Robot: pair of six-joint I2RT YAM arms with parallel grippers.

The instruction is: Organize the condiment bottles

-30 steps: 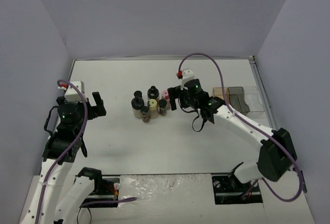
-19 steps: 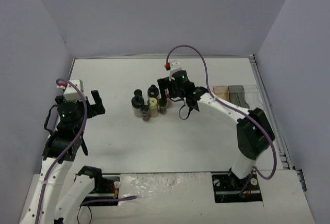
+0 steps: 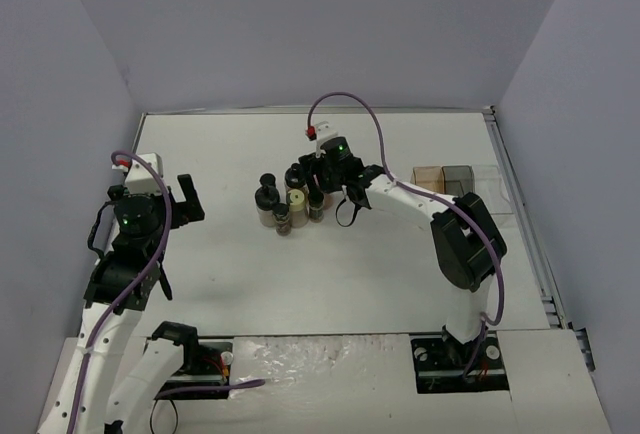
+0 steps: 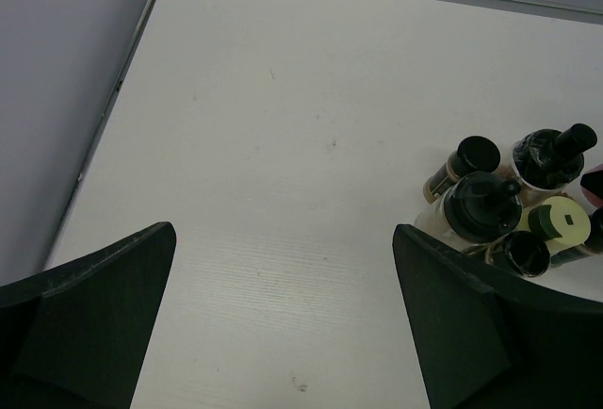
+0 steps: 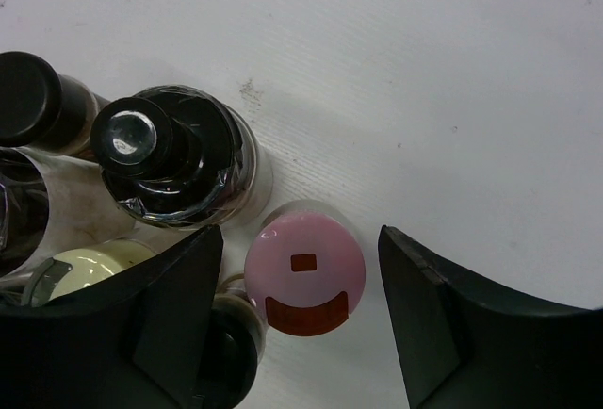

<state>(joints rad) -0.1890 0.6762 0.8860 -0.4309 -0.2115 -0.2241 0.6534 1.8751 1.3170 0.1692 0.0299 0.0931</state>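
At the near left, left gripper [image 4: 283, 236]: black two-finger pincer, spread wide and pinching nothing. It hangs over the bare white tabletop [image 3: 400, 274], well apart from the bottles to its right.
Cluster: small round clear condiment bottles [image 3: 284, 201] with beige or brown contents, upright and packed close around the table's middle.
Near edge of cluster: small black-capped bottle [image 3: 282, 220], nearest of the group.
Middle row, left to right: broad black-capped bottle [image 3: 265, 200], pale-yellow-capped bottle [image 3: 296, 199], dark-capped bottle [image 3: 316, 204].
Far row: short black-capped bottle [image 3: 268, 181] on the left. Just right of it is a black-wrapped bottle with a narrow spout top [image 5: 170, 155].
Pink-capped bottle [image 5: 304, 280]: upright on the right side of the cluster, just beside the black-wrapped bottle, the pale-yellow-capped bottle and the dark-capped bottle. The right wrist hides it in the top view.
Right gripper [image 5: 300, 241]: black fingers spread, one on each side of the pink cap, with a slim gap showing on both sides. It grips nothing. Its arm spans from the near-right base to the cluster.
Far right: amber and grey compartment tray [image 3: 458, 182], by the table's right edge and well apart from the cluster.
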